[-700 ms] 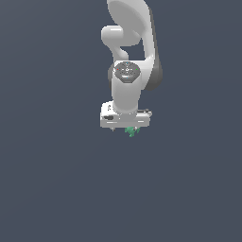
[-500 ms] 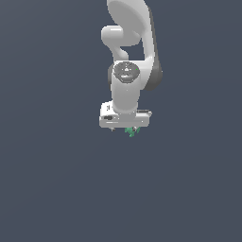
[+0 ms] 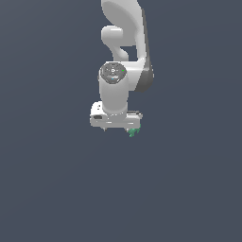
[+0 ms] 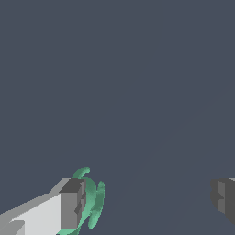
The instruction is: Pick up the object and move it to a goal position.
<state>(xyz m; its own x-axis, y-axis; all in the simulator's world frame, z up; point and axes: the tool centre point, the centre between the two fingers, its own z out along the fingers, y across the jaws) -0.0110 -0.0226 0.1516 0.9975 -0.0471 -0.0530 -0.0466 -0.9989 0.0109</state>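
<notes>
We see the gripper (image 4: 147, 202) with its jaws spread wide, pinching nothing; the green object (image 4: 92, 202) sits against one finger (image 4: 71, 204) only, well apart from the other; in the exterior view it (image 3: 134, 132) peeks out beneath the hand's right end; moving the open hand back right, over the object, looks next.

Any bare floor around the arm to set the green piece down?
Bare grey surface lies on every side of the arm in the exterior view. The only crowded spot: the gripper, fingers wide apart, green object against one finger.
</notes>
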